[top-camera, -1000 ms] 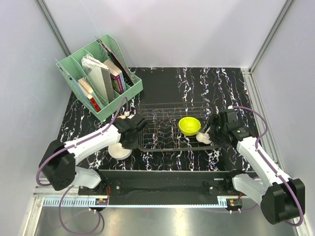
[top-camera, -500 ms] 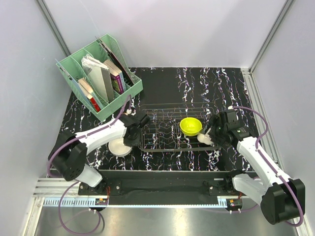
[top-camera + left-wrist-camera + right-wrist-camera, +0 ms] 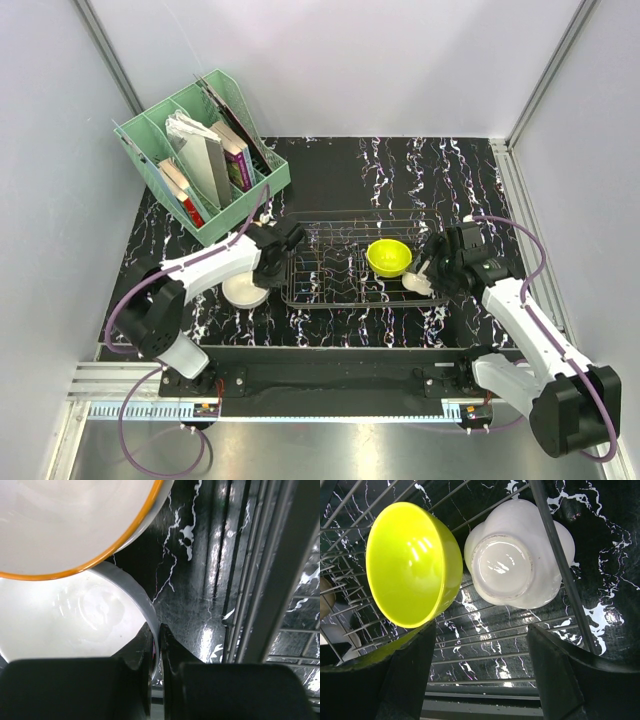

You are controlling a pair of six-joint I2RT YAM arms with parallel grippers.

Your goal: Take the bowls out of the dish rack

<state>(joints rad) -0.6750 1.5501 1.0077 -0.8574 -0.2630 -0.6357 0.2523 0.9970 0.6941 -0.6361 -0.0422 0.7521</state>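
1. My left gripper (image 3: 156, 630) is pinched shut on the wall of a plain white bowl (image 3: 65, 615). The bowl sits on the marbled black table (image 3: 400, 170), just left of the dish rack (image 3: 330, 285).
2. An orange-rimmed bowl (image 3: 65, 515) overlaps that bowl at the top of the wrist view; I cannot tell whether they touch. The rack's wires run close on the right of my fingers.
3. My right gripper (image 3: 481, 630) hangs spread wide over the rack's right end, holding nothing. Under it a yellow-green bowl (image 3: 410, 565) sits open side up in the rack. Just beside it a lobed white bowl (image 3: 515, 560) lies bottom up, with a rack wire crossing its right side.
4. A mint-green file organiser (image 3: 270, 185) stands at the far left, well apart from both grippers.
5. Since half a second ago my left elbow has swung inward, and the left gripper and its bowl have edged away from the bases. My right arm and its two bowls sit as they did.
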